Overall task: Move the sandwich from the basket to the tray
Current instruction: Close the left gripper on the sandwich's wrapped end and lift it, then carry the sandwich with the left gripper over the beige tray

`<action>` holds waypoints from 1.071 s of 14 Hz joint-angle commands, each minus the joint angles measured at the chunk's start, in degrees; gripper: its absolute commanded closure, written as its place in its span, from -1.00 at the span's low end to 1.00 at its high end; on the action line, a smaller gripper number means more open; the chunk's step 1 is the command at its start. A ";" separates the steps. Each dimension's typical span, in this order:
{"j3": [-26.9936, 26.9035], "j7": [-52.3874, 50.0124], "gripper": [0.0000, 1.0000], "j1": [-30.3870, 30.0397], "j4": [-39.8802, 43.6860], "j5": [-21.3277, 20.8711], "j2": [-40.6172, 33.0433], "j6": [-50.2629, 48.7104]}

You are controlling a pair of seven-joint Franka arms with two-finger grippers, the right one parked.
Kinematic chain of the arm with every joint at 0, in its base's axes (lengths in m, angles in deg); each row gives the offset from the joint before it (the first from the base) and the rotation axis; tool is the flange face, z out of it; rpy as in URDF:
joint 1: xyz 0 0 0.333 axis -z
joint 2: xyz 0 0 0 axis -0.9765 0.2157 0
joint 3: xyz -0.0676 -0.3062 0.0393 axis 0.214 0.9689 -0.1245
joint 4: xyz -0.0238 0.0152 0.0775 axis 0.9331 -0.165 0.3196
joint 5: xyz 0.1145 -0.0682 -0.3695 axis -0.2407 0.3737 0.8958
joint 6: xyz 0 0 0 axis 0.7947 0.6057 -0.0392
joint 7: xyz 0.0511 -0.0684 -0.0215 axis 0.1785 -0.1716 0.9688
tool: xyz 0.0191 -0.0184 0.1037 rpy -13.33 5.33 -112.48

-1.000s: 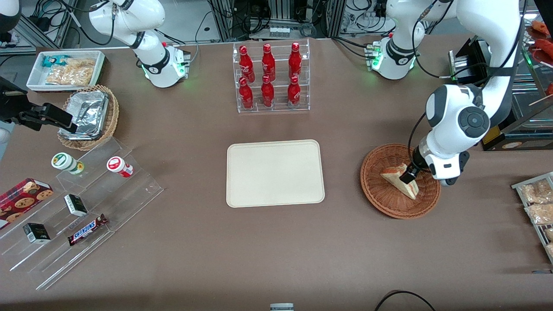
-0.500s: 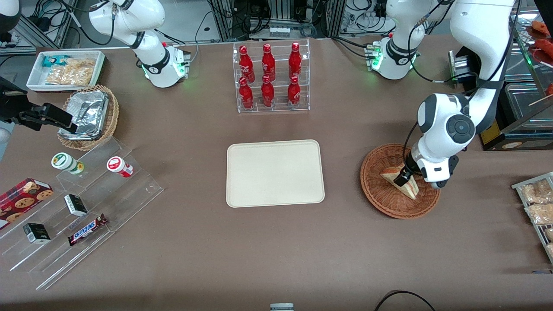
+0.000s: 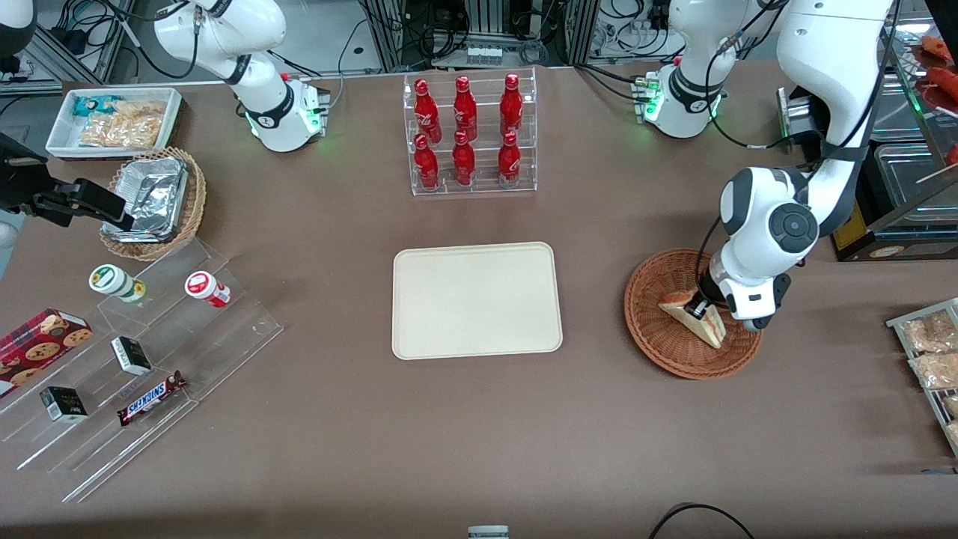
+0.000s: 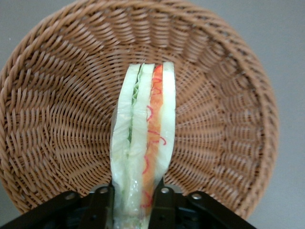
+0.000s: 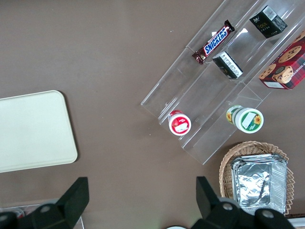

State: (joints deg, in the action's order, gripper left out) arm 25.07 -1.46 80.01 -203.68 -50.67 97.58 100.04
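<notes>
Pinching the sandwich [image 4: 143,152], the tool [image 4: 131,202] sits inside the basket [image 4: 57,119].

Hidden items, for your record
Sandwich [image 4: 143,152]: base cut off between end effector [image 4: 129,202] fingers. Basket [image 3: 658,337]: your arm covers its rim.

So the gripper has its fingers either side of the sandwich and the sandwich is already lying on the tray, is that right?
Not quite. The gripper does have its fingers on either side of the sandwich, but the sandwich is in the basket, not on the tray, which holds nothing. The front view shows this.
</notes>
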 commanded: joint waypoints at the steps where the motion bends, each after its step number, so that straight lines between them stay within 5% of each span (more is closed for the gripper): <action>1: -0.04 2.33 0.88 0.35 6.21 0.36 -5.49 -14.41; 6: 0.05 3.14 0.88 8.15 26.87 0.53 -4.55 -35.91; 15: 0.40 1.29 0.83 29.69 42.80 0.62 12.58 -33.30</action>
State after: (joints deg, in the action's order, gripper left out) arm 26.21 -0.08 107.33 -166.99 -50.41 105.04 66.63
